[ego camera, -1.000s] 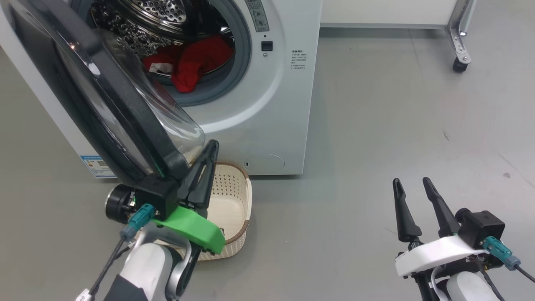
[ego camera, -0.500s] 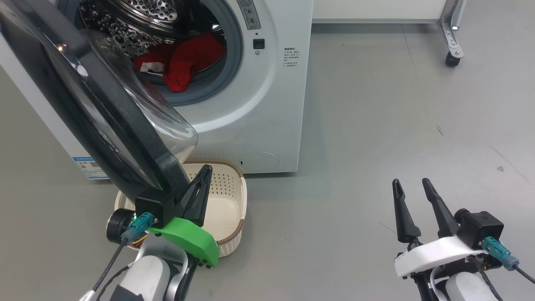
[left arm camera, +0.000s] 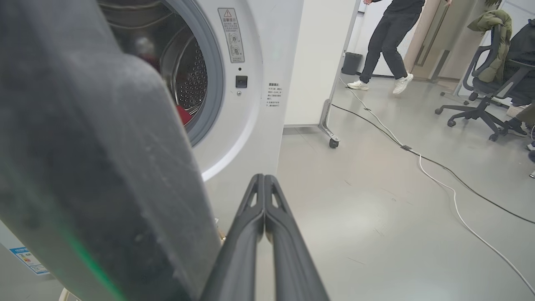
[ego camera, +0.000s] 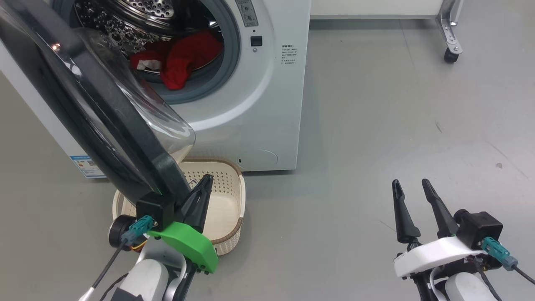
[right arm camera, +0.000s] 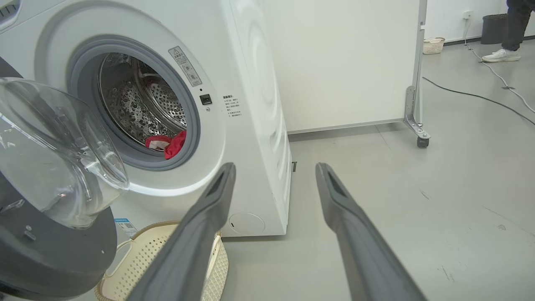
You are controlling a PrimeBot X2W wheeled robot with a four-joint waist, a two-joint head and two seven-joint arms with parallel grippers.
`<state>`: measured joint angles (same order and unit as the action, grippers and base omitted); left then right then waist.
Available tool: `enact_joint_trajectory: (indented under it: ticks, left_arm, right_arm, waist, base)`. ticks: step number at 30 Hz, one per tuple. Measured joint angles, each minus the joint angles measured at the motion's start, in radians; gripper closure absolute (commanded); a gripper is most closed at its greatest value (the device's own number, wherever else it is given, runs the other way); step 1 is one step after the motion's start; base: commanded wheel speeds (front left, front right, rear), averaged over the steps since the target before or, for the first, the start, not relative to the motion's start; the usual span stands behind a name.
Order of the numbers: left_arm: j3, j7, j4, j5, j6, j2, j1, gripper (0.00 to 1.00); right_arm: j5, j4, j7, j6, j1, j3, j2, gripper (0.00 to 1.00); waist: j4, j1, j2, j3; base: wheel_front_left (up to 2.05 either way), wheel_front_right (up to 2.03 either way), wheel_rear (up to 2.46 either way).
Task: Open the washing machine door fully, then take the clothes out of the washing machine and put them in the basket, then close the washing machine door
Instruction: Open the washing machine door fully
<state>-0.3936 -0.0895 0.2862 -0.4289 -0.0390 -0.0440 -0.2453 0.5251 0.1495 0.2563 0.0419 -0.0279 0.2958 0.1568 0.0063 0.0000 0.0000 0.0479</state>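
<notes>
The washing machine (ego camera: 259, 104) stands at the upper left with its door (ego camera: 104, 125) swung out leftwards, the glass bowl (ego camera: 167, 121) facing the drum. Red clothes (ego camera: 179, 58) lie at the drum's mouth, also in the right wrist view as clothes (right arm camera: 167, 144). The cream basket (ego camera: 221, 196) sits on the floor below the door. My left gripper (ego camera: 207, 179) is shut and empty, its fingers lying right beside the door's lower rim (left arm camera: 104, 188), above the basket. My right gripper (ego camera: 410, 183) hangs open over bare floor at the lower right, away from the machine.
A white panel on a castor (right arm camera: 422, 142) stands behind the machine to the right. A cable (left arm camera: 439, 167) runs across the floor. A person (left arm camera: 388, 42) walks in the background near an office chair (left arm camera: 485, 96). Grey floor stretches right of the machine.
The camera has shifted a little. My left gripper has drawn back and lower beside the door rim, and the door has swung out further. The right gripper has stayed put.
</notes>
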Motion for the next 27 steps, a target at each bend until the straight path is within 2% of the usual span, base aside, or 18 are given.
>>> enact_joint_trajectory:
  ticks: [11, 27]
  left_arm:
    - [-0.011, -0.016, 0.035, -0.013, 0.0, 0.006, -0.002, 1.0]
    - [-0.04, -0.045, 0.071, -0.03, -0.002, 0.019, -0.002, 1.0]
  right_arm:
    - [-0.001, 0.01, 0.0, 0.008, 0.0, -0.019, -0.003, 0.0]
    - [-0.017, 0.016, 0.0, 0.01, 0.004, -0.025, -0.004, 0.0]
  waist:
    - [0.017, 0.0, 0.0, -0.005]
    - [0.109, 0.0, 0.0, -0.026]
  base:
    - [0.0, 0.0, 0.0]
    - [0.0, 0.0, 0.0]
